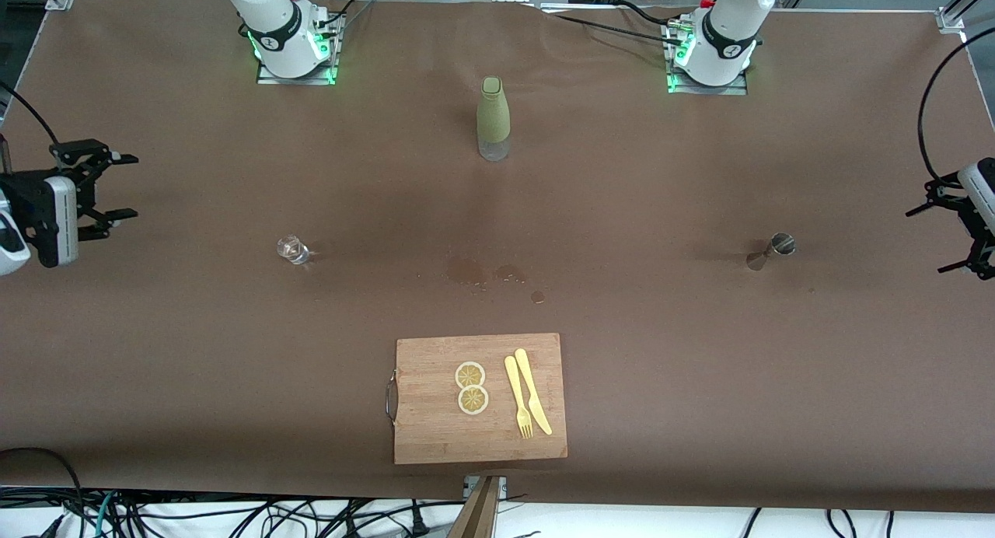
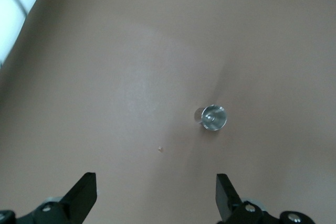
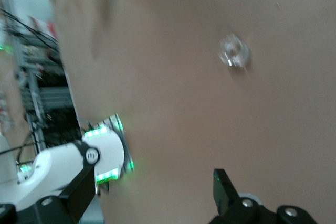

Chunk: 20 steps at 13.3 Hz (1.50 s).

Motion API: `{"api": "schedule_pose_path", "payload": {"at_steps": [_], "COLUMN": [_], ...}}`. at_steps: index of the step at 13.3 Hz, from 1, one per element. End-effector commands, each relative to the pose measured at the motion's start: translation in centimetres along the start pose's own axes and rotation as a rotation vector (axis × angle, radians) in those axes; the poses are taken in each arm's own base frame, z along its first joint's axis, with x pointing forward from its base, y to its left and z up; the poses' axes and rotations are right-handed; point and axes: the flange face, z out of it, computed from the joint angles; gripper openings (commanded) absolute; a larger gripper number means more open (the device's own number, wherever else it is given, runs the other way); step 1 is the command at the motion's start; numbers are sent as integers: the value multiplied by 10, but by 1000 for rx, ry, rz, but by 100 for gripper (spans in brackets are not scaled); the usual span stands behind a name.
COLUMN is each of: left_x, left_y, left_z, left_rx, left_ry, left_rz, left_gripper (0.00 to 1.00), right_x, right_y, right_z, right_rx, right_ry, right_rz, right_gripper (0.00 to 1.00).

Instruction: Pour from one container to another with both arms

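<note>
Both arms hang high at the table's ends, moving. Right claw (image 1: 116, 186) over the right arm's end, fingers spread, holding nothing. Left claw (image 1: 944, 239) over the left arm's end, fingers also wide apart and bare.

Task things stand apart on the table (image 1: 699, 382): small clear glass (image 1: 292, 249) toward the right arm's end, metal measuring cup (image 1: 780, 245) toward the left arm's end, both upright. Green bottle (image 1: 493, 118) upright between the two bases. Damp spots (image 1: 497, 276) mid-table; this fits either a pour already made or one to come.

Judgement: any grasp of glass or cup wants a level, centred approach and slow closing; both are small and tip easily.

Left wrist view looks straight into the cup's mouth (image 2: 213, 117); contents unreadable. Right wrist view shows the glass (image 3: 233, 52) blurred. Only the front view shows the cutting board (image 1: 435, 437) with lemon slices (image 1: 471, 387), fork (image 1: 518, 398) and knife (image 1: 532, 390).
</note>
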Motion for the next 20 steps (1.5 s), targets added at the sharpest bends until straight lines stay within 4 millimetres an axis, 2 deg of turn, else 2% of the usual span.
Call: {"api": "schedule_pose_path", "payload": {"at_steps": [1, 4, 7, 8, 9, 10, 11, 12, 13, 15, 16, 18, 20], "left_x": [12, 27, 53, 64, 75, 84, 89, 94, 105, 116, 118, 118, 117], "left_y": [22, 41, 74, 85, 97, 108, 117, 126, 139, 155, 157, 157, 154], "left_z": [-9, -23, -38, -42, -46, -52, -56, -63, -67, -76, -78, -76, -74], "left_rx": [0, -4, -14, -15, -3, 9, 11, 17, 21, 42, 47, 42, 39], "left_ry": [-62, -103, -158, -181, -207, -220, -229, -233, -242, -240, -237, -240, -242], "left_rz": [-233, -471, -717, -792, -855, -899, -939, -981, -1002, -1050, -1062, -1055, -1054], "left_gripper": [100, 100, 100, 100, 100, 100, 100, 100, 100, 100, 100, 100, 100], "right_x": [5, 9, 23, 23, 18, 8, -9, -24, -42, -48, -45, -3, 36], "right_y": [-44, -84, -125, -136, -141, -145, -139, -120, -115, -124, -129, -151, -170], "right_z": [-27, -25, -7, -8, -5, -12, -17, -19, -26, -25, -24, -23, -19], "right_rx": [-135, -206, -322, -361, -374, -409, -452, -505, -532, -487, -469, -457, -475], "right_ry": [-81, -145, -65, -40, -17, 34, 98, 168, 206, 189, 196, 217, 214], "right_rz": [107, 315, 600, 685, 736, 752, 778, 793, 808, 864, 941, 1141, 1252], "right_gripper": [100, 100, 100, 100, 100, 100, 100, 100, 100, 100, 100, 100, 100]}}
